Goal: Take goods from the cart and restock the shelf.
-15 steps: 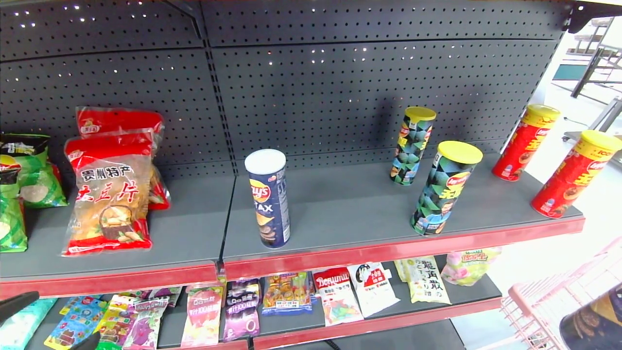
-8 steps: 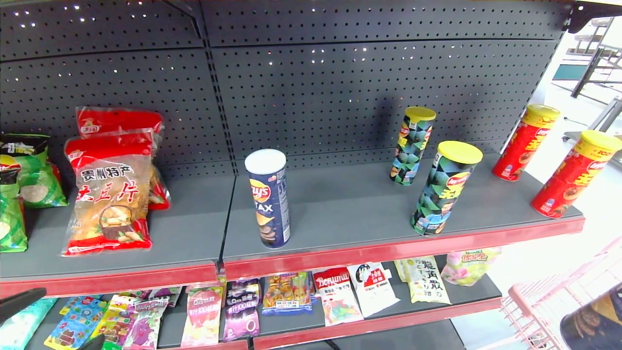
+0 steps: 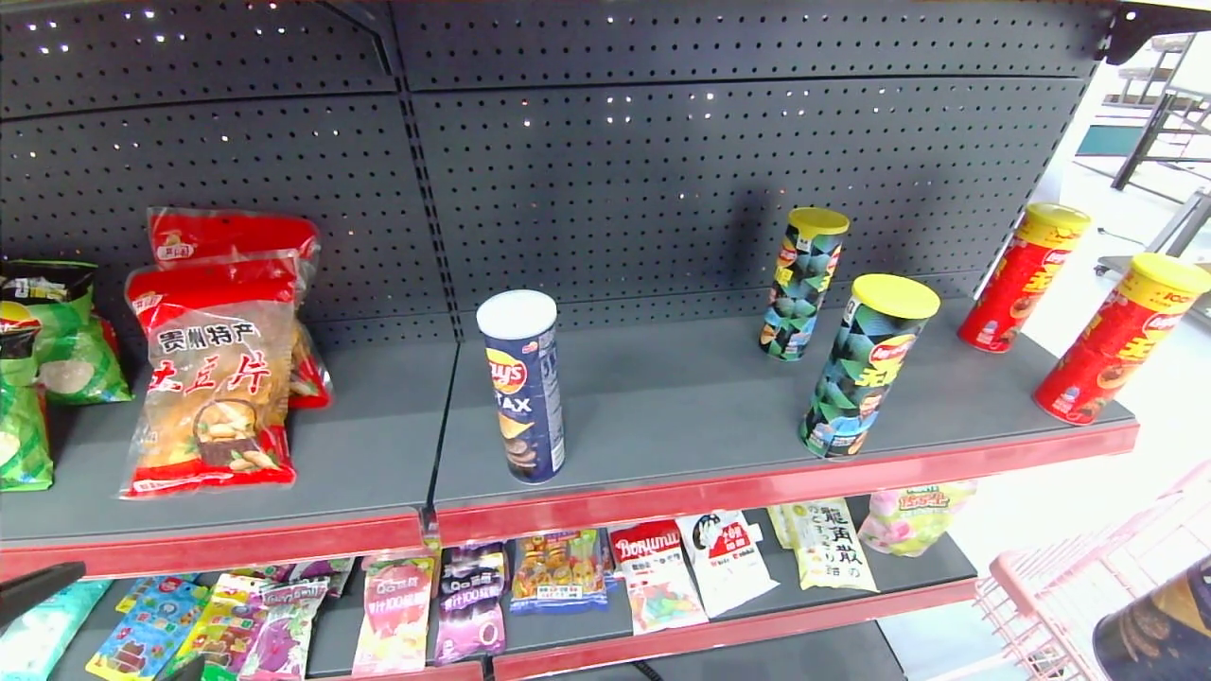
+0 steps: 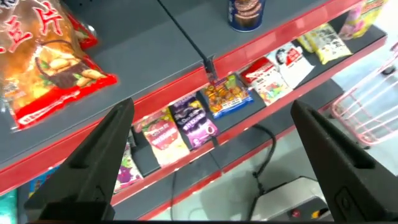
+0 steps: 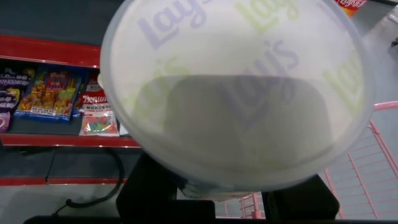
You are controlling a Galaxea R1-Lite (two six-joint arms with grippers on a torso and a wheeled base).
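Observation:
My right gripper [image 5: 227,198] is shut on a chip can with a translucent white lid [image 5: 236,87]; its dark fingers [image 5: 155,193] clamp the can's body below the lid. That dark can [image 3: 1156,626] shows at the lower right of the head view, over the pink cart [image 3: 1050,586]. My left gripper [image 4: 211,168] is open with nothing between its fingers, low in front of the shelf's red edge [image 4: 186,81]. One of its fingers [image 3: 38,584] pokes in at the lower left of the head view. A matching blue can [image 3: 523,386] stands on the grey shelf [image 3: 662,407].
Two patterned cans [image 3: 866,364] and two red cans [image 3: 1116,336] stand at the shelf's right. Red snack bags [image 3: 213,378] and green bags [image 3: 38,369] lie at the left. Small packets [image 3: 558,567] fill the lower shelf. Bare shelf lies around the blue can.
The left gripper has shifted slightly, its lower finger slipping out of the head view's bottom edge. The can in my right gripper has hardly moved either.

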